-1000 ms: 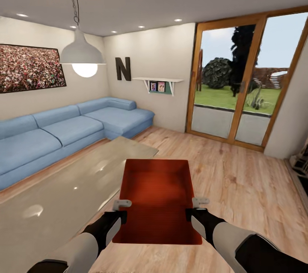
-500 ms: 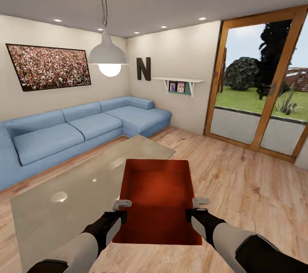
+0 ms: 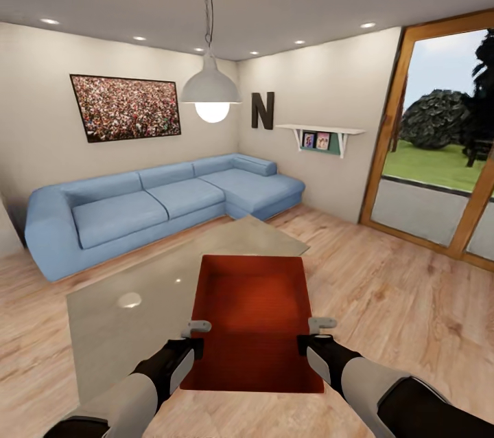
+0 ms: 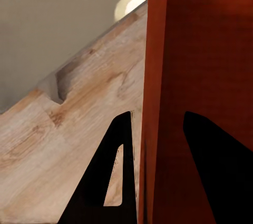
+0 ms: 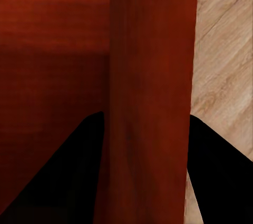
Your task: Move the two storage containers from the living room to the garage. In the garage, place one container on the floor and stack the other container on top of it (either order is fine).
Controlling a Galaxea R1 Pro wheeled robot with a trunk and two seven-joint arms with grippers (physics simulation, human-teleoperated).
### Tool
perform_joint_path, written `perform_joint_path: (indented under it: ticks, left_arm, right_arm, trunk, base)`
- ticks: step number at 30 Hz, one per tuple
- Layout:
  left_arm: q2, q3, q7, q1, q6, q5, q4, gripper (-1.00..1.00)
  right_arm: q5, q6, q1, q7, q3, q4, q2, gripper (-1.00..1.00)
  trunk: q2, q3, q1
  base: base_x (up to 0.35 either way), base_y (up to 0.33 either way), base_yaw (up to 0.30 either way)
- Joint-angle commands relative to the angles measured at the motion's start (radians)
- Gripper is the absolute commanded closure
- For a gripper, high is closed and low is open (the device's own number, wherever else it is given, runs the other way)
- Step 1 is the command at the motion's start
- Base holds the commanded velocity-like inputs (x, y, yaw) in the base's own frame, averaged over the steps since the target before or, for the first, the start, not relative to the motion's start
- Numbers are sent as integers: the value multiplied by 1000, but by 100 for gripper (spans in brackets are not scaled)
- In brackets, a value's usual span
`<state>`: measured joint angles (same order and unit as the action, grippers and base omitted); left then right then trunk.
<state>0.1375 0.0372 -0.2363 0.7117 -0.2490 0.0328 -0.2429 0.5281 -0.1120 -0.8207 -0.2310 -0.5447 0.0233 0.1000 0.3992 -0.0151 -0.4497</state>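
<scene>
Fingers point(image 3: 194, 326) astride container point(image 3: 254, 314), table point(image 3: 137, 301) ahead

Matt orange-red plastic storage container point(image 3: 254, 318), glossy glass coffee table point(image 3: 137, 294), pale wood-plank flooring point(image 3: 384, 301), blue cloth sofa point(image 3: 151, 204)

Both arms reach forward and slightly inward, forearms grey-white, wrists black. Left gripper point(image 3: 194, 337) is clamped on the left wall of the storage container point(image 3: 254, 318), one finger point(image 4: 113, 182) outside, the other inside. Right gripper point(image 3: 314, 333) is clamped on the right wall likewise, dark fingers point(image 5: 63, 182) straddling the rim. Grippers level with each other, wrists roughly symmetric.
</scene>
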Motion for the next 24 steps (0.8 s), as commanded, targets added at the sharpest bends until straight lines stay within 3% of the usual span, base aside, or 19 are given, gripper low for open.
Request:
perform_joint_path:
  ticks: [1,24]
  left_arm:
    - [4,-14,-5,0,-7,-7,2,100]
    - [4,-14,-5,0,-7,-7,2,100]
  right_arm:
    - [-11,48,0,-45,-86,3,8,100]
    - [-11,48,0,-45,-86,3,8,100]
  trunk:
    - [1,0,0]
    - [1,0,0]
  base:
    - [0,0,300]
    - [0,0,300]
